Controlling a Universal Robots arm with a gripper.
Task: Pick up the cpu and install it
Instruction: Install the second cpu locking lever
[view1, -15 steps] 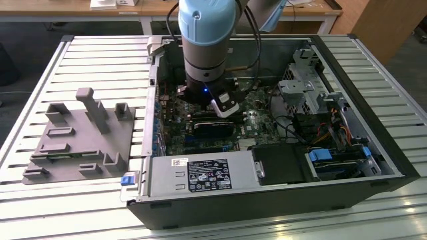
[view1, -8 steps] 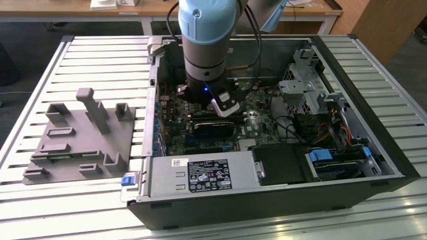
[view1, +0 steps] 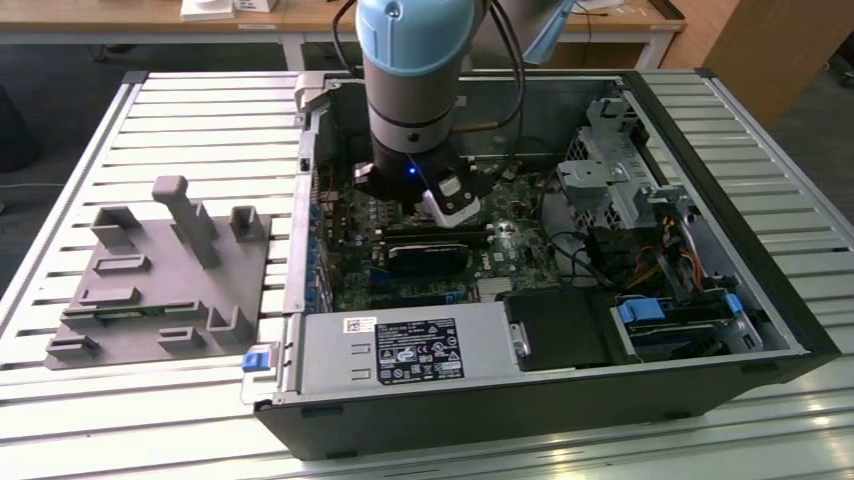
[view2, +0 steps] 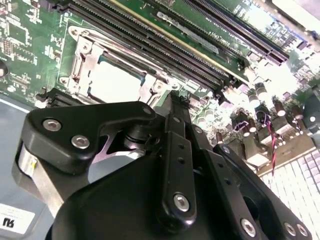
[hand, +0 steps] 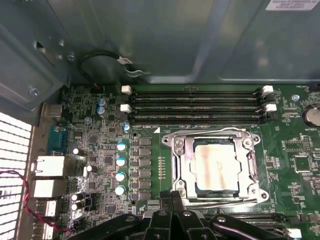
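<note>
We saw the arm (view1: 416, 80) reaching down into the open computer case (view1: 534, 260), which lay on its side on the slatted metal surface (view1: 80, 150), and its hand (view1: 450, 200) hung low over the green motherboard (hand: 100, 165) in the exterior view. In the first wrist view the cpu (hand: 215, 169) lay flat inside the socket (hand: 216, 167), its silvery top facing up and framed on all sides by the metal bracket of that socket, so it appeared already seated there. In the second wrist view the same chip showed as a bright pale square within the frame, just beyond the black fingers (view2: 176, 150) of the hand. Those fingers appeared drawn together in both wrist views, tips side by side with no gap we could make out, and nothing sat between them. The tips stood near the socket's edge, though we could not tell whether they touched it. Beside the socket ran the long memory slots (hand: 197, 105) with white clips at their ends. On the exterior view's left, outside the case, the grey plastic tray (view1: 167, 280) with its upright posts rested on the surface. A long black card (view1: 427, 250) lay across the board just beside the hand in the exterior view.
</note>
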